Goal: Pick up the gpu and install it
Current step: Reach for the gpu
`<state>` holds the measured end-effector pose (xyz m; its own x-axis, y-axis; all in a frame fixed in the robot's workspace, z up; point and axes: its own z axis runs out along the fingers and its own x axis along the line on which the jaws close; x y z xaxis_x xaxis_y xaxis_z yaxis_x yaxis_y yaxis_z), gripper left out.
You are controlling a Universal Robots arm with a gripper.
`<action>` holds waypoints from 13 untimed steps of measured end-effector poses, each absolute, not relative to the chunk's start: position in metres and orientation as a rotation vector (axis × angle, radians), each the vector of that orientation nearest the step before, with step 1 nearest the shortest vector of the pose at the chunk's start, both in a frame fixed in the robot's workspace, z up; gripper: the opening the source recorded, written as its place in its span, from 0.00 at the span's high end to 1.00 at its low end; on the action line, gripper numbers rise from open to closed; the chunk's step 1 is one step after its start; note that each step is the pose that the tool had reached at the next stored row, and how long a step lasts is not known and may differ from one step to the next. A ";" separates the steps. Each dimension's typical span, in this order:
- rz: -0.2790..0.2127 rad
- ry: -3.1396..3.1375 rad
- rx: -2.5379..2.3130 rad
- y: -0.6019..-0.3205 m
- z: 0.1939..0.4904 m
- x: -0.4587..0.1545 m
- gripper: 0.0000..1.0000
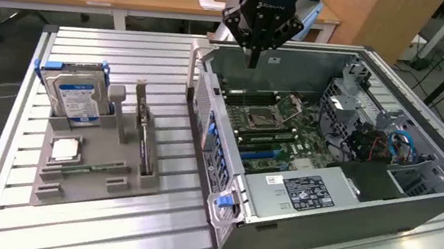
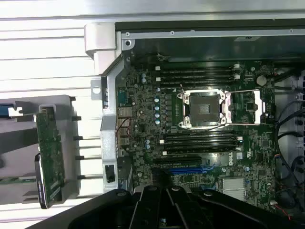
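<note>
The gripper (image 1: 251, 62) hangs over the inside of the open computer case (image 1: 343, 239). Below it, on the case floor, lies the motherboard (image 1: 286, 147). The processor socket (image 1: 260, 117) sits just farther from the camera than the gripper, and the power supply (image 1: 302, 190) is well nearer, at the case's near end. Well apart from the gripper, toward the exterior view's left, a holder (image 1: 89, 188) sits on the table (image 1: 109, 231) beside the case. The gpu (image 1: 144, 137) stands on edge along the holder's side closest to the gripper; the hard drive (image 1: 78, 99) stands upright farther off.
</note>
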<state>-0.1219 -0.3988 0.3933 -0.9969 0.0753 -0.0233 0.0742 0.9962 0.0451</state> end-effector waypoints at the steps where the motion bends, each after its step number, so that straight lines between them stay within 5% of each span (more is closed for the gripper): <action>1: 0.069 3.114 0.117 -0.399 0.393 -0.122 0.89; 13: 0.069 3.114 0.117 -0.399 0.393 -0.122 0.89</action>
